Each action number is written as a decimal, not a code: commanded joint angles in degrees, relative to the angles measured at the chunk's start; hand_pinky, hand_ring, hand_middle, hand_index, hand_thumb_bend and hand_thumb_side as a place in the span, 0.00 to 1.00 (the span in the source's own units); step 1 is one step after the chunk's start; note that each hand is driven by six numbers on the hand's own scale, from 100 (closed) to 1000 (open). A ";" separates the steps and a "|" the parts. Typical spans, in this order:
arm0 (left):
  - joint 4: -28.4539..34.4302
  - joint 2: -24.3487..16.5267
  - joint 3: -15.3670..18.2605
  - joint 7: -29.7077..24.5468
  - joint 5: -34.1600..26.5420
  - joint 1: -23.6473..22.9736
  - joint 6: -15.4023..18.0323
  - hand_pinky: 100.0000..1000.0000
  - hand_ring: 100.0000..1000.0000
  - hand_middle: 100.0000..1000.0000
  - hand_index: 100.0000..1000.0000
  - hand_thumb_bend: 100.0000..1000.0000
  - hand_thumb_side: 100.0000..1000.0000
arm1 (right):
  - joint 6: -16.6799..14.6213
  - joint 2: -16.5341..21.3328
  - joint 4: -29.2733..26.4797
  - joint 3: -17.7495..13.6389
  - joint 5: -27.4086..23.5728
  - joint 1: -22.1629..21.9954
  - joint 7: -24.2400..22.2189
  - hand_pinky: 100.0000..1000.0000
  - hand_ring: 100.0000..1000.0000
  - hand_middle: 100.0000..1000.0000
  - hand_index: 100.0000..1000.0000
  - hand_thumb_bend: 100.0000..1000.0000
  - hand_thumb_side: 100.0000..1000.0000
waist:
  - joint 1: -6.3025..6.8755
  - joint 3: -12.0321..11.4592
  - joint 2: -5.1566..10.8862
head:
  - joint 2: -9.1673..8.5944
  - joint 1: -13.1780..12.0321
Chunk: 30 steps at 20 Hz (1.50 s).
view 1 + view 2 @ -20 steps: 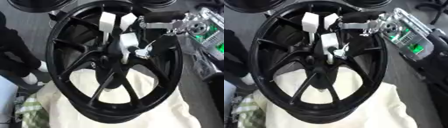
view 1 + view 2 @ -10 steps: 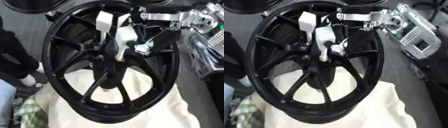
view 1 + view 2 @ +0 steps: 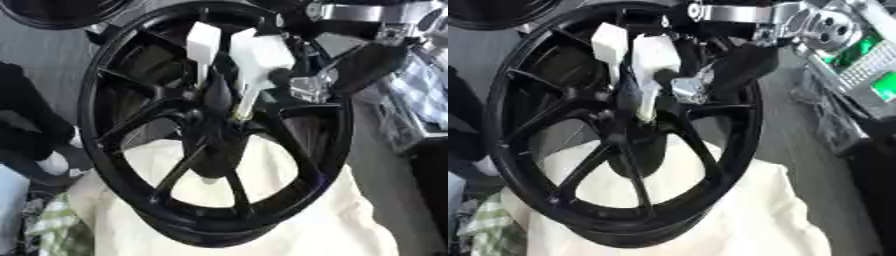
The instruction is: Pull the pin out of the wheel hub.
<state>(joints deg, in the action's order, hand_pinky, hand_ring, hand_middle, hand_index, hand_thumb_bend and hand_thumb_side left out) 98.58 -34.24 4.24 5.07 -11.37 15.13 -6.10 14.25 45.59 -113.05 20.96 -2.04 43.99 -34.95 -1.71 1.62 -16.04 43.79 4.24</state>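
Two eye views show the same black wheel (image 3: pixel 114 150), tilted on a cream cloth (image 3: pixel 289 220), its hub (image 3: pixel 214 112) a little above and left of centre. Only the right eye view takes in the silver wrist joint (image 3: pixel 815 25) of the right arm and a green-lit device (image 3: pixel 872 70) at the right edge; the left eye view crops most of that joint and leaves the device out, but takes in more of a dark shape (image 3: pixel 31 130) at the left edge.

At the hub a slim pale piece, apparently the pin (image 3: pixel 241 107), runs nearly upright and leans a little to the right at its top. Its lower tip sits to the right of the hub's centre, between the spokes; its upper part is a white block-shaped head in plain view, but how deep it sits cannot be told.

Coming in from the upper right, the right hand (image 3: pixel 254 55) has its black and silver fingers (image 3: pixel 610 42) reaching in over the hub, close together and narrowed onto the pin's upper part, one white block-shaped head to the left and a broader one, the pin's, to the right. A dark finger or thumb (image 3: pixel 367 67) sticks out to the right, over the rim. Motion blur hides the exact contact. No left hand shows in either view
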 commanded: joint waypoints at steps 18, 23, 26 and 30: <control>1.52 -0.68 2.62 1.94 -0.21 0.23 0.57 0.71 0.62 0.49 0.70 0.00 0.67 | -7.32 2.00 -1.53 -38.29 -11.10 -44.30 29.73 0.53 0.57 0.40 0.72 0.00 0.35 | 2.60 3.13 -0.35 | -2.58 -5.38; 1.51 -0.47 2.52 1.87 -0.18 0.34 0.50 0.71 0.62 0.49 0.70 0.00 0.67 | -9.07 -2.71 -0.77 -41.04 -1.69 -49.58 31.52 0.69 0.78 0.69 0.92 0.00 0.35 | 2.79 3.39 -0.51 | -2.73 -5.94; 1.49 -0.43 2.53 1.86 -0.15 0.33 0.49 0.71 0.62 0.49 0.70 0.00 0.67 | -9.19 -4.35 1.55 -41.88 1.23 -50.59 32.04 0.72 0.81 0.74 0.93 0.00 0.08 | 2.83 3.36 -0.52 | -2.74 -6.18; 1.45 -0.45 2.43 1.80 -0.19 0.35 0.45 0.71 0.62 0.49 0.70 0.00 0.67 | -7.24 -5.30 5.15 -42.28 1.49 -50.65 33.61 0.72 0.81 0.75 0.93 0.00 0.11 | 2.87 3.26 -0.48 | -2.44 -6.34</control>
<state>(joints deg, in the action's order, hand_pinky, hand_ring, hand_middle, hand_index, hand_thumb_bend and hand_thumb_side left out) 99.06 -33.65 5.90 6.79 -11.39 14.88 -5.68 6.55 39.30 -108.49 -20.27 -1.06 -6.65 -1.97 1.23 4.91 -17.16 41.66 -1.93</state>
